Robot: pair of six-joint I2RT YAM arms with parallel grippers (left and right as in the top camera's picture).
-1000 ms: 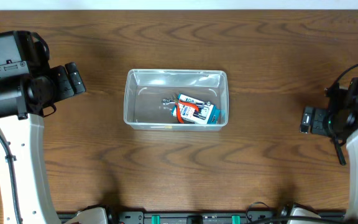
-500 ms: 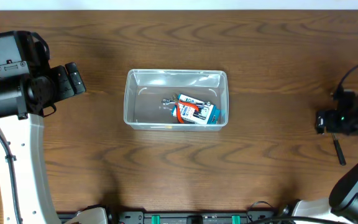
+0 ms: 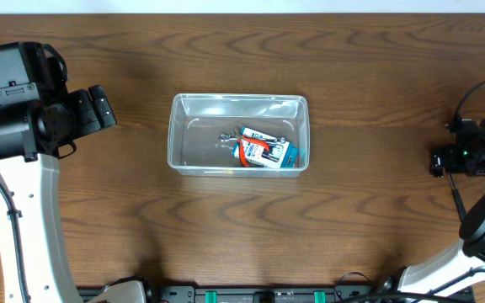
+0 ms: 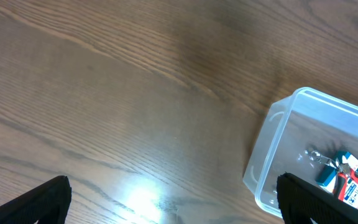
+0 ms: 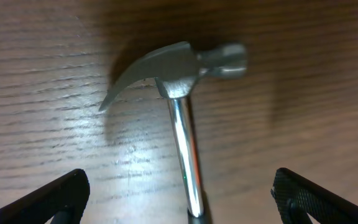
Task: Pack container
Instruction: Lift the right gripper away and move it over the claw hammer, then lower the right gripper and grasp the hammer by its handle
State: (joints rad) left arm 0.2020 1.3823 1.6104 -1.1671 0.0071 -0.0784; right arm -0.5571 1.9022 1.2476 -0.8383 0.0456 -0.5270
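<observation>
Since a second ago the right arm had swung out toward the 3 o'clock edge of the table [image 3: 242, 244] and turned its wrist. The left arm and the container had not shifted.

- Right gripper [image 5: 180, 186]: fingers wide apart, holding nothing, hanging over a hammer [image 5: 181, 124]. In the wrist view the head lay at 12 o'clock, claw toward 8 o'clock, striking face toward 3 o'clock. The bright shaft ran down to 6 o'clock, about midway between the fingers.
- Left gripper [image 4: 173, 196]: fingers also spread and empty, parked at the 9 o'clock side, well apart from the tub.
- The container [image 3: 194, 143]: clear tub at the middle of the table, upright. A blue and white pack [image 3: 266, 151] and red-handled pliers lay inside, toward 4 o'clock. The 9 o'clock half of the floor looked bare.

We judged the step in hand to be picking up the hammer. Doing it well:
- Come straight down with the fingers kept either side of the shaft, which was already roughly centred.
- Close on the shaft near the head, since the weight sits there and a grip lower down would probably let the head droop.
- The polished metal looked slippery, so squeeze fully before lifting and lift level.
- Carry it toward 9 o'clock and lay it along the long side of the tub, over the bare half, clear of the pack.
- Release low, so the head does not knock the thin wall.
</observation>
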